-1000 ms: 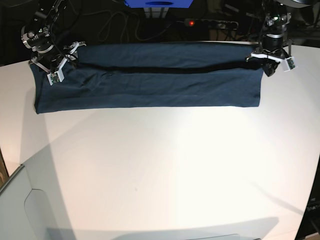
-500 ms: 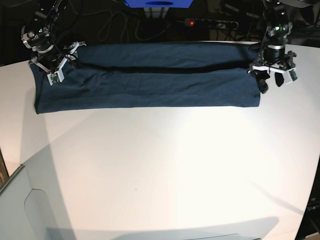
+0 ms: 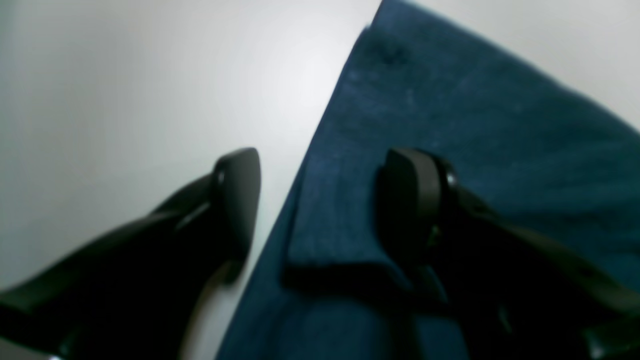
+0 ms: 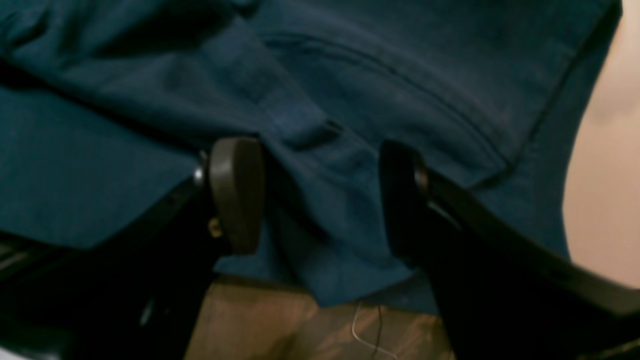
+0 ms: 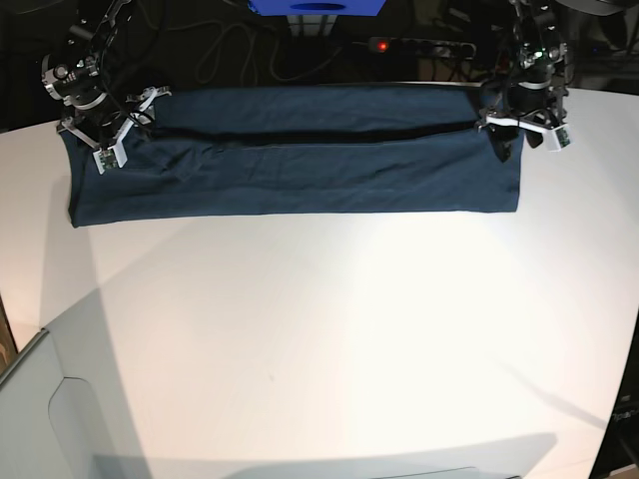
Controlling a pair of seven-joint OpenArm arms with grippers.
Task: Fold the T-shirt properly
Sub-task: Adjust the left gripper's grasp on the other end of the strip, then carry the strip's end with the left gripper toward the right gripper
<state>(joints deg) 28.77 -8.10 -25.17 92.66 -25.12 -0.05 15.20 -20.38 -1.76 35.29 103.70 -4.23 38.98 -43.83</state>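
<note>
While the shirt [image 5: 300, 165] lies folded on the table [image 5: 329, 329], left gripper [image 3: 320, 200] gapes wide, holding nothing; right gripper [image 4: 320, 195] spread, straddling cloth.

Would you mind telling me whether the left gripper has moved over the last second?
Yes. The left gripper has shifted down over the T-shirt's end edge.

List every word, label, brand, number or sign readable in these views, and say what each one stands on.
No text can be read in any view.
T-shirt: plain navy cloth, no print or label in view.
Blue object beyond the table's far edge: a dark oval mark, no legible lettering.
Power strip: a red light only, any marking too small to read.
Both wrist views: blurred cloth and gripper fingers, no writing.
</note>
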